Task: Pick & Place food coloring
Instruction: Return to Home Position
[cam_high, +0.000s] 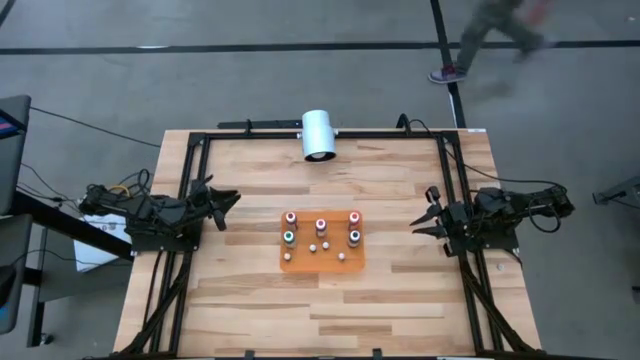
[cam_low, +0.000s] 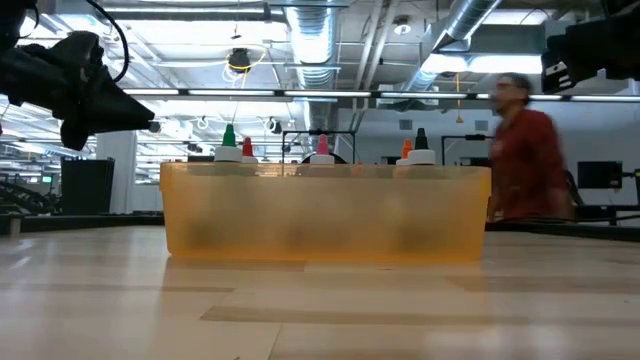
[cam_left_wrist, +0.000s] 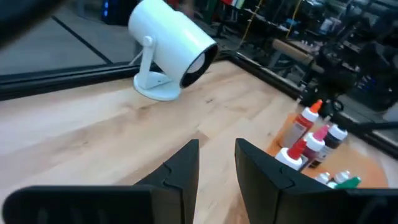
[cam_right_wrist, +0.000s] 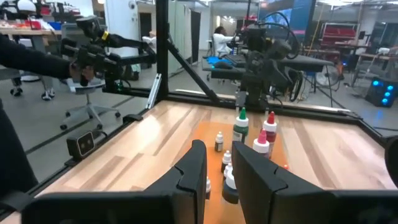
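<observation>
Several food coloring bottles (cam_high: 321, 226) upright in orange tray (cam_high: 300, 264), mid-surface (cam_high: 400, 300).
Tops read red, green, orange and dark; none seen outside the tray. Left hand (cam_high: 226, 208) sits at the surface's left edge, slightly open and holding nothing. Right hand (cam_high: 424, 218) sits at the right edge, also slightly open and empty. Both are well apart from the tray. White cylinder (cam_high: 319, 134) sits at the far edge.

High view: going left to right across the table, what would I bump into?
Left gripper, open → orange container holding the food coloring bottles → right gripper, open.
</observation>
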